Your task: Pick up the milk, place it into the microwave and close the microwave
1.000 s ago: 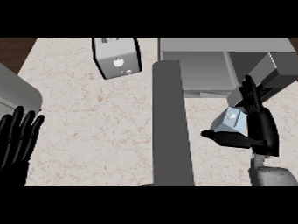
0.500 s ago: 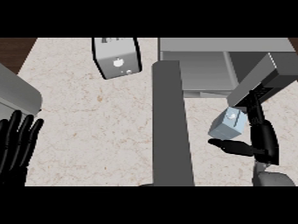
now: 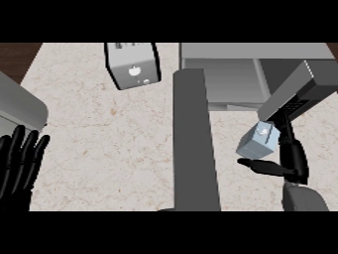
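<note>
Your right hand (image 3: 294,158), at 4 o'clock in the view, has fingers and thumb open around a pale blue milk carton (image 3: 257,142), still standing on the counter just outside the open microwave (image 3: 226,82) at 1 o'clock. The swung-out microwave door (image 3: 196,144) stands at the carton's 9 o'clock, with a toaster (image 3: 133,65) beyond at 11 o'clock. Your left hand (image 3: 10,171) rests at 8 o'clock, fingers straight and spread.
</note>
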Available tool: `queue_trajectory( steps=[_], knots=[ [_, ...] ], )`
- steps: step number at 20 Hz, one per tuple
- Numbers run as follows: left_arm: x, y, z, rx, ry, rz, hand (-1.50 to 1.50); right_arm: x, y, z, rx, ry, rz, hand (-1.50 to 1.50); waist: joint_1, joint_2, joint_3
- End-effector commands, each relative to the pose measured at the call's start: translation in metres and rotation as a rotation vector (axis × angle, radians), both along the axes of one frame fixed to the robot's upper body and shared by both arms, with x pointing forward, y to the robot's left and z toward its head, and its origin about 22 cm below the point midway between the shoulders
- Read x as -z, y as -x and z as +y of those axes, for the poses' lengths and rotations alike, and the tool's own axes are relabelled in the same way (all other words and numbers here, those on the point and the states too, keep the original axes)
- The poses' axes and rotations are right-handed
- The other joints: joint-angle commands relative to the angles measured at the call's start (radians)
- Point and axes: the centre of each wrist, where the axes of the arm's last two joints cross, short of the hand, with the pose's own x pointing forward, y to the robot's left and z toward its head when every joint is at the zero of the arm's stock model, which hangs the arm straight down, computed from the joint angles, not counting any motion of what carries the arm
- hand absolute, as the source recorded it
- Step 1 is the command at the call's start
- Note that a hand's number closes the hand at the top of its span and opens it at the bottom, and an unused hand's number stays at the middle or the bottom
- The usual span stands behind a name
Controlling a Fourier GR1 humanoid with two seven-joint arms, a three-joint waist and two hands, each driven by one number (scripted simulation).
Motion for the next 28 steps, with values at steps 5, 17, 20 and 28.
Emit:
queue_trajectory(
  steps=[5,17,20,28],
  knots=[
    [0.011,0.012,0.014,-0.02,-0.005,-0.018,-1.5,0.034,0.007,-0.025,0.023,-0.002,0.03,-1.5,0.006,0.003,0.002],
    [-0.007,0.015,0.007,-0.005,-0.01,-0.01,-1.5,0.057,0.009,-0.02,-0.137,0.088,-0.061,1.5,0.003,0.003,0.002],
    [0.002,0.014,0.004,0.013,0.001,0.005,-1.5,0.054,-0.004,-0.009,-0.229,-0.035,-0.104,1.5,0.012,0.005,0.003],
    [0.007,0.017,0.02,-0.026,-0.008,0.007,-1.5,0.032,0.002,0.015,-0.296,-0.093,-0.181,1.5,-0.009,-0.002,0.001]
  ],
)
